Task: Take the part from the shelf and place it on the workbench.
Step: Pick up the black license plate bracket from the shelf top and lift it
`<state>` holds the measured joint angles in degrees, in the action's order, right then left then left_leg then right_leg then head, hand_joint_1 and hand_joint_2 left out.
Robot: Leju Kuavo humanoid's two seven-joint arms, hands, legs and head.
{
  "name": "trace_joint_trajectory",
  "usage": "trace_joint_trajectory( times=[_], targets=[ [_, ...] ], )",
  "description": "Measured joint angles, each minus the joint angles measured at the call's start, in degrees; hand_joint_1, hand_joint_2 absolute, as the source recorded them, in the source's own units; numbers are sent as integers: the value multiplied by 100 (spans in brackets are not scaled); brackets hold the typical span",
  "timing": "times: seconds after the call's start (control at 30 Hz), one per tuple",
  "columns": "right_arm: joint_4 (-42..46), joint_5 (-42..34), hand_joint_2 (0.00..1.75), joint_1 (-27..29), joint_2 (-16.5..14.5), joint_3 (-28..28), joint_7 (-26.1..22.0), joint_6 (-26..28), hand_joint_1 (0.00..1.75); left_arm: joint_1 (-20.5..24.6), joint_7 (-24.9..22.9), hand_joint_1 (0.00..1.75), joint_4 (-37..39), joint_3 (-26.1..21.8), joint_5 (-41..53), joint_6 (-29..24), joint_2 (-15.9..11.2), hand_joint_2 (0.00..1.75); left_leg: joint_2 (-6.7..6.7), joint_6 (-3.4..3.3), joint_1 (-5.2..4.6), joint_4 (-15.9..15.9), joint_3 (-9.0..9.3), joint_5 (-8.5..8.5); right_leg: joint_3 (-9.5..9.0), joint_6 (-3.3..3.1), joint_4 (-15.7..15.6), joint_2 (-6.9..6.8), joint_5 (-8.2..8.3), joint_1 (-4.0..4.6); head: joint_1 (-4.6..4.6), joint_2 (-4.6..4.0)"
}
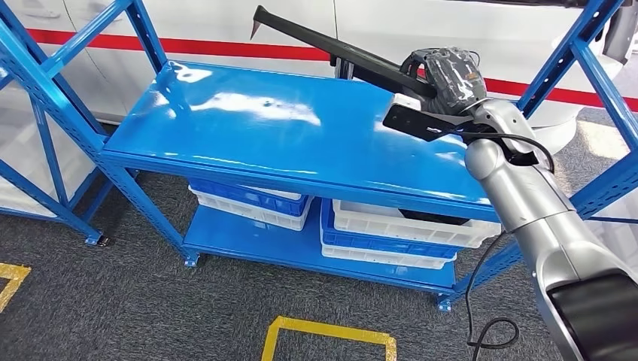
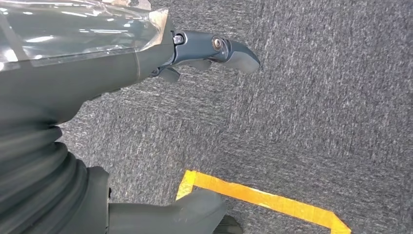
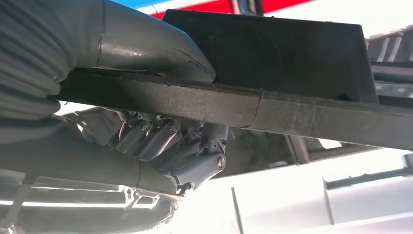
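Right hand (image 1: 445, 71) grips the long black part (image 1: 331, 43), lifted above the far right of the blue shelf (image 1: 248, 120). Thumb (image 3: 151, 46) on top, fingers (image 3: 168, 146) curled under. Left hand (image 2: 146, 63) hangs empty, fingers apart, over carpet. Tip: keep part level w/ firm grip, clear the shelf posts before turning to the workbench.

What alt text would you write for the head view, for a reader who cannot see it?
The right hand holds a long black part above the blue shelf, with the silver arm reaching in from the lower right. Blue and white crates sit on the lower level, on a grey carpet with yellow tape.
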<state>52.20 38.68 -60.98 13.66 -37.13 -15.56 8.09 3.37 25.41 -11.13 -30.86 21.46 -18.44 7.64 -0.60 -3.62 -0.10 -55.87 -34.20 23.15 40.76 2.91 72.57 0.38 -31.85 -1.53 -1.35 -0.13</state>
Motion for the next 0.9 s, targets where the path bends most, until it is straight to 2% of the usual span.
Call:
trace_joint_trajectory(
  times=[0.03,0.1,0.13,0.17,0.23,0.3,0.37,0.43,0.47,0.5,0.53,0.6,0.67,0.7,0.8,0.83,0.9],
  targets=[
    [-26,6,175,9,-9,2,-1,0,175,-2,-1,0,0,1,5,11,1,175,-4,9,-1,-14,-2,6,-54,36,-151,-2,108,1,-1,0],
    [-64,19,175,5,-31,11,-6,1,175,-1,-6,0,0,2,11,19,2,175,-10,54,-2,-71,-15,37,-394,91,-908,-12,438,-7,-1,0],
    [-77,23,175,-2,-44,15,-9,2,175,3,-9,0,0,3,13,18,3,175,-15,86,-9,-109,-32,57,-555,82,-1236,-14,565,2,-2,0],
    [-90,27,175,-8,-56,19,-10,4,175,6,-12,0,0,3,15,17,2,175,-19,118,-17,-140,-51,71,-652,51,-1436,-12,639,12,-4,0],
    [-119,32,175,-14,-78,20,-11,8,175,6,-16,0,0,4,15,16,4,175,-25,173,-19,-166,-83,70,-677,-39,-1493,-2,676,45,-7,0],
    [-145,34,175,-18,-96,21,-11,9,175,-1,-18,0,0,3,14,16,0,175,-20,232,8,-222,-120,123,-660,-128,-1501,-3,712,19,-9,0],
    [-162,34,175,-26,-122,21,-12,9,175,-3,-20,0,0,2,14,16,-3,175,0,303,39,-585,-262,420,-645,-209,-1519,-8,758,-10,-22,0],
    [-186,42,175,-26,-149,17,-15,9,175,-2,-21,0,0,3,15,16,-1,175,19,369,67,-1289,-531,844,-606,-259,-1515,-13,788,7,-33,0],
    [-203,51,175,-23,-159,15,-19,9,175,-3,-21,0,0,3,16,15,-1,175,23,389,79,-1579,-634,972,-582,-276,-1512,-15,801,15,-32,0],
    [-221,62,175,-20,-165,13,-25,9,175,-4,-21,0,0,4,18,13,-1,175,28,399,85,-1704,-656,1003,-558,-286,-1507,-18,816,21,-33,0],
    [-238,73,175,-17,-168,11,-33,9,175,-5,-21,0,0,4,20,8,-1,175,33,396,87,-1614,-568,932,-537,-290,-1502,-20,830,25,-33,0],
    [-257,91,175,-17,-170,15,-51,12,175,-1,-21,0,0,4,23,3,-2,175,38,354,85,-918,-122,648,-513,-272,-1495,-21,861,28,-33,0],
    [-263,104,175,-26,-167,23,-62,21,175,9,-21,0,0,4,25,9,-3,175,36,296,54,-311,242,476,-494,-222,-1493,-24,898,48,-29,0],
    [-267,111,175,-28,-167,24,-65,25,175,12,-20,0,0,4,27,14,-4,175,33,268,33,-191,300,456,-485,-190,-1494,-28,920,51,-28,0],
    [-280,125,175,-23,-166,24,-71,31,175,12,-19,0,1,4,33,19,1,175,43,156,5,-141,260,342,-436,-84,-1497,-35,950,47,-25,0],
    [-284,127,175,-24,-161,27,-72,30,175,14,-19,0,1,4,38,19,4,175,55,101,11,-109,236,278,-380,-76,-1412,-35,860,49,-19,0],
    [-297,127,175,-22,-150,32,-72,29,175,18,-21,0,0,5,56,19,7,175,74,19,22,-65,145,159,-164,-114,-877,-36,462,46,-12,0]
  ],
)
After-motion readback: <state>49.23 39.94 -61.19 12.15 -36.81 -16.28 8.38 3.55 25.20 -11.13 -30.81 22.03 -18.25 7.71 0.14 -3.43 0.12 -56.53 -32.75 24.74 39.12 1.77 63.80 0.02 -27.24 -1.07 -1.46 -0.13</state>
